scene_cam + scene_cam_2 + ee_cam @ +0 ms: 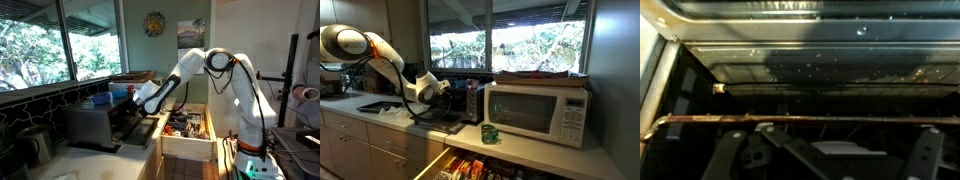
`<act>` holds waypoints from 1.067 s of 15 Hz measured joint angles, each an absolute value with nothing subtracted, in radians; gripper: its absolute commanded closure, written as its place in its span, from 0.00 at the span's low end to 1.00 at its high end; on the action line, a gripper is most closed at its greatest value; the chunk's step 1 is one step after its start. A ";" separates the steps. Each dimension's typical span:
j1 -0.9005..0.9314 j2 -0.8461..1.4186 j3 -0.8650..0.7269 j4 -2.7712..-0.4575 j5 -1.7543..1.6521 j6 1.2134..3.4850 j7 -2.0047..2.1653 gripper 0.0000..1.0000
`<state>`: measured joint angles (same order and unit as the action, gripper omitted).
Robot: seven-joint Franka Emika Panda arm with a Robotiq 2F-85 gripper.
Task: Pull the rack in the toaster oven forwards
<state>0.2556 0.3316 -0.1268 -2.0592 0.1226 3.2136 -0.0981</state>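
Reaches into the toaster oven (95,125), gripper (832,140) spread wide, clasping nothing, just short of the rack (790,120) lying level inside. Could close shy of that thin front wire and slip off, or tug askew and jam it against the oven's walls. Seen only from the wrist: that wire; in an exterior view too: the dropped door (135,130) at the oven's mouth.

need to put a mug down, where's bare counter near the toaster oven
Bare pale counter runs along the front of the white boxy microwave, past the small green tape dispenser. Crowded: the open wooden drawer is full of clutter, and the gripper fills the mouth of the dark grey metal toaster oven.
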 measured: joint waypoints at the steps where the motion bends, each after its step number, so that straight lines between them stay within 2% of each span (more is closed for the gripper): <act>1: 0.283 0.309 -0.155 -2.075 0.121 3.176 -0.098 0.00; 9: 0.410 0.185 -0.296 -2.164 0.017 2.984 -0.038 0.00; 16: 0.439 0.104 -0.329 -2.222 -0.102 2.887 0.046 0.00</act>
<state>0.4390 0.1036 -0.3286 -2.2217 -0.1022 2.8875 0.0463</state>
